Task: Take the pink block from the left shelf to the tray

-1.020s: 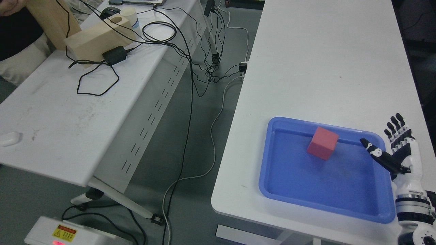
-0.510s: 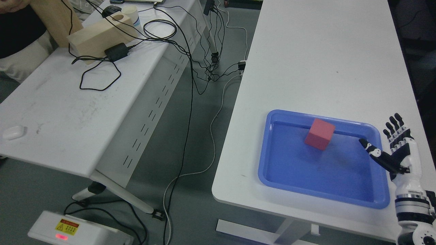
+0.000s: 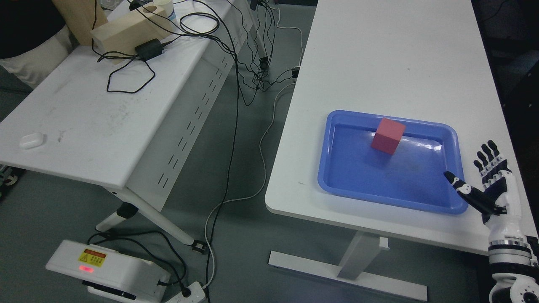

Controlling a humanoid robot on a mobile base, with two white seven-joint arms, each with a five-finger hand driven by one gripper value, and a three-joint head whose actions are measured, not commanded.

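White tabletop (image 3: 391,54) fills our view on the right, carrying a blue plastic tray (image 3: 337,185). Our pink cube-shaped block (image 3: 387,135) sits inside it, up and to the left of our right hand (image 3: 492,187), well apart. That hand holds nothing, fingers spread straight, thumb over the tray's near corner.

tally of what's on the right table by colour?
Pink: 1, the pink block
Blue: 1, the tray it sits in
Total: 2
The right hand, fingers spread and holding nothing, is at the tray's near right corner and not counted.
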